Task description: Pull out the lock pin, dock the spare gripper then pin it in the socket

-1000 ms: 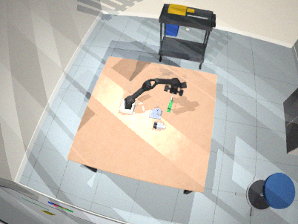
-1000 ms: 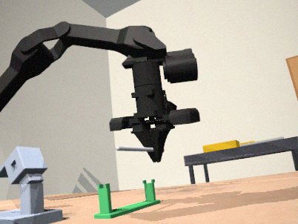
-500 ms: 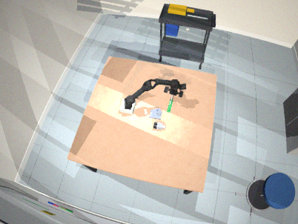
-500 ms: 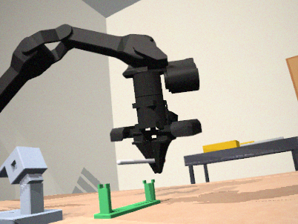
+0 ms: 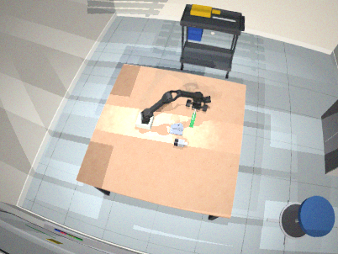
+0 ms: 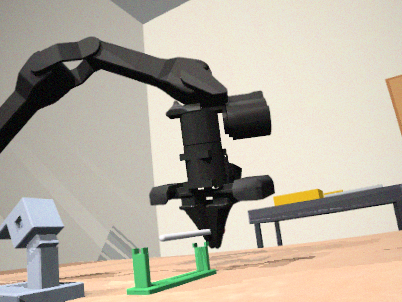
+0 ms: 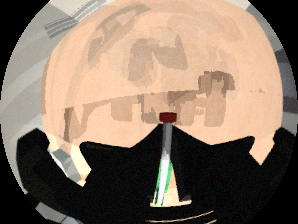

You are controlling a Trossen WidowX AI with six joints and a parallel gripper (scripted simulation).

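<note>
- From here I see the black arm (image 5: 167, 97) (image 6: 135, 62) reaching out over the counter (image 5: 168, 172) (image 6: 325, 260) (image 7: 150, 75), its jaws pointing down.
- Those jaws are clenched on the lock pin (image 6: 185, 235) (image 7: 166, 142), gripping it near its red-headed end.
- The pin is nearly level, its pale shaft sticking out sideways just above the green stand (image 5: 192, 119) (image 6: 180, 281). I can't tell whether they touch.
- The grey mount (image 5: 176, 129) (image 6: 43, 265) (image 7: 67, 165) stands near that stand, and its slanted socket is without the pin.
- Beside the mount lies the spare gripper (image 5: 181, 142), undocked.
- A dark cart (image 5: 210, 26) (image 6: 330, 211) with a yellow box (image 5: 201, 11) (image 6: 298, 197) on top stands beyond the counter.
</note>
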